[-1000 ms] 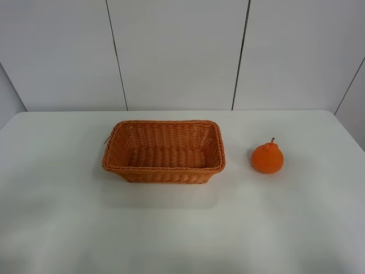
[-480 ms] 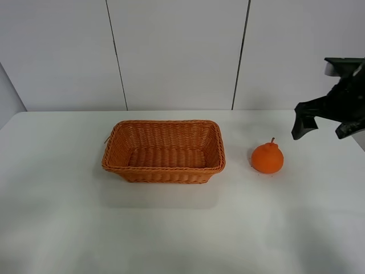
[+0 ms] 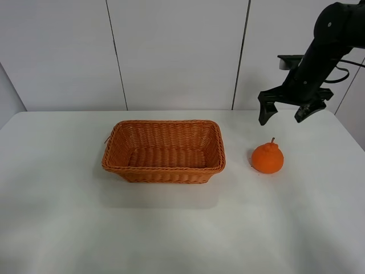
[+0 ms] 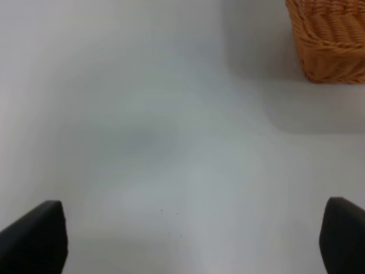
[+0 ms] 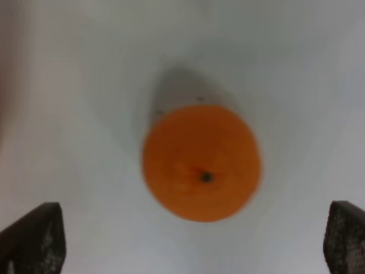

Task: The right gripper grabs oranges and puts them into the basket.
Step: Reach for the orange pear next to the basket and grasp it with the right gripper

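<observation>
right gripper [image 3: 280, 119]: fingers wide apart, holding nothing | orange [image 3: 267, 158]: on the table [image 3: 182, 228], below and between the fingers (stem up) | basket [image 3: 165, 122]: off to one side | risk: one finger bumps first, orange rolls away

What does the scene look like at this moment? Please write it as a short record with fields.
orange: on the table, right of the basket, apart from it, stem up
basket: upright, nothing inside
right end effector: open, in the air above the orange, not touching it
left end effector: open, seen only in its wrist view
task step: orange not yet grasped
</observation>
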